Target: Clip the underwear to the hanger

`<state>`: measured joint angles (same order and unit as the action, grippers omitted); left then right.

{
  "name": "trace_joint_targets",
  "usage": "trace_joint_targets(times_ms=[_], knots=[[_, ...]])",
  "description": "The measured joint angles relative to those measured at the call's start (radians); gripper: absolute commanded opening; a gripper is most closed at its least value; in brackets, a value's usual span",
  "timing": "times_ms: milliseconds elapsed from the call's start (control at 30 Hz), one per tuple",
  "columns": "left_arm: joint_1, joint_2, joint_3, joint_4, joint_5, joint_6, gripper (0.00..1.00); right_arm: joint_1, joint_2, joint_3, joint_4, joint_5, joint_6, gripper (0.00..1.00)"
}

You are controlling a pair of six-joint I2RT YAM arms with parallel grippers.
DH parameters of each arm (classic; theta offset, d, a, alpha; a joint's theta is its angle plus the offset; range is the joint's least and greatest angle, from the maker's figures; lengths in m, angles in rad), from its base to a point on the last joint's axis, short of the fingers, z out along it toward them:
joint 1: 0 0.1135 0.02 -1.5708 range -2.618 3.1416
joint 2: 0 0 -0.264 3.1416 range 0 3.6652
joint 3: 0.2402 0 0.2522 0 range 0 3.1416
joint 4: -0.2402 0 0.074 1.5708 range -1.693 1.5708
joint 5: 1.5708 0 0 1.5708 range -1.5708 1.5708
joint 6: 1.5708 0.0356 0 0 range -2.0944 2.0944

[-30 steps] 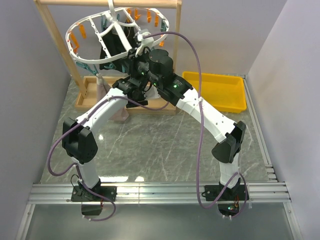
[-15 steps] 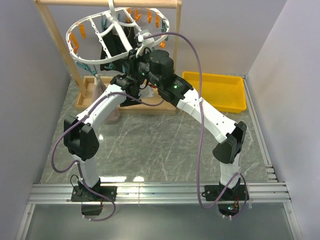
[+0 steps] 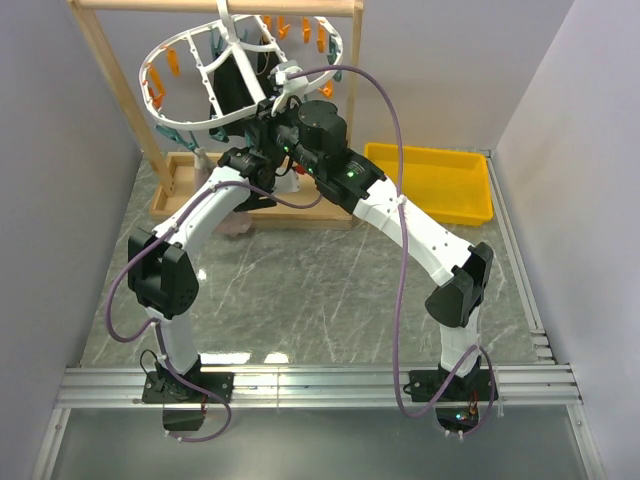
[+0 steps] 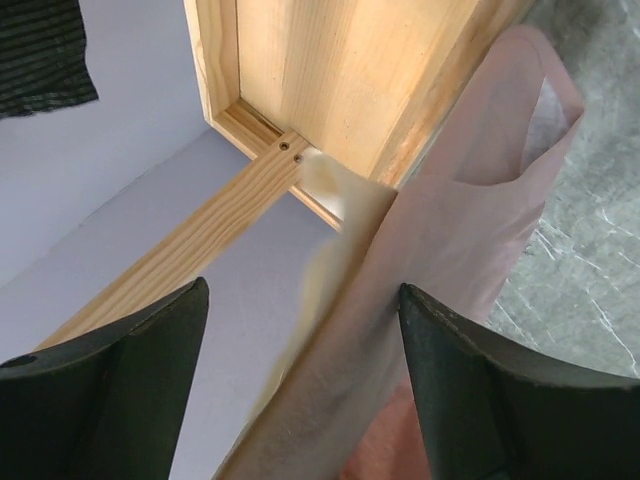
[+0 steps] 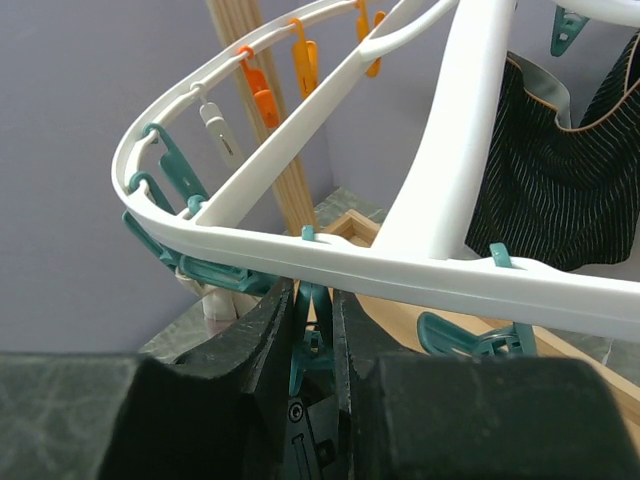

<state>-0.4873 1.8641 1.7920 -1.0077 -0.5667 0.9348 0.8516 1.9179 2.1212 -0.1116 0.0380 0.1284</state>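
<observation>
The white hanger ring [image 3: 224, 28] hangs from the wooden rack, with orange and teal pegs on its rim [image 5: 330, 255]. My right gripper [image 5: 313, 295] is shut on a teal peg [image 5: 318, 330] just under the rim; in the top view it [image 3: 272, 108] is at the ring's near edge. The pink underwear [image 4: 450, 200] hangs down between my left gripper's [image 4: 303, 290] jaws, which stand apart; it touches the right finger [image 4: 480, 390]. Its upper end is out of view there. A pale bunch of cloth [image 5: 215, 300] shows under the teal pegs on the left. The underwear's lower part [image 3: 232, 228] shows beside the left arm.
The wooden rack's post [image 3: 110, 70] and base box [image 4: 330, 70] stand close behind the grippers. A black striped garment [image 5: 560, 190] hangs from the ring. A yellow tray [image 3: 440, 180] lies at the back right. Both wrists crowd together under the ring.
The left arm has swung left toward the ring's near edge. The ring has shifted a little to the right. Less pink fabric shows by the rack base.
</observation>
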Motion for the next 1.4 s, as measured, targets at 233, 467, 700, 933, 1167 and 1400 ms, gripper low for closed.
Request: trace_joint_targets(times_ms=[233, 467, 700, 933, 1167, 1400], knots=[[-0.016, 0.0, 0.054, -0.011, 0.037, 0.002, 0.85, 0.0, -0.003, 0.0, 0.01, -0.004, 0.003, 0.0], [-0.032, 0.0, 0.095, -0.005, 0.056, 0.002, 0.82, 0.005, -0.025, 0.0, 0.024, -0.006, 0.003, 0.0], [-0.029, 0.007, 0.094, 0.005, 0.049, 0.003, 0.8, 0.005, -0.025, -0.002, 0.021, -0.003, 0.003, 0.0], [-0.023, 0.016, 0.093, -0.013, 0.031, 0.0, 0.79, 0.005, -0.025, -0.015, 0.024, 0.005, 0.002, 0.0], [-0.011, 0.016, 0.085, -0.029, 0.0, -0.006, 0.75, 0.005, -0.026, -0.032, 0.043, 0.011, 0.001, 0.0], [-0.002, 0.016, 0.085, -0.064, -0.036, -0.018, 0.68, 0.004, -0.029, -0.043, 0.06, 0.017, 0.003, 0.0]])
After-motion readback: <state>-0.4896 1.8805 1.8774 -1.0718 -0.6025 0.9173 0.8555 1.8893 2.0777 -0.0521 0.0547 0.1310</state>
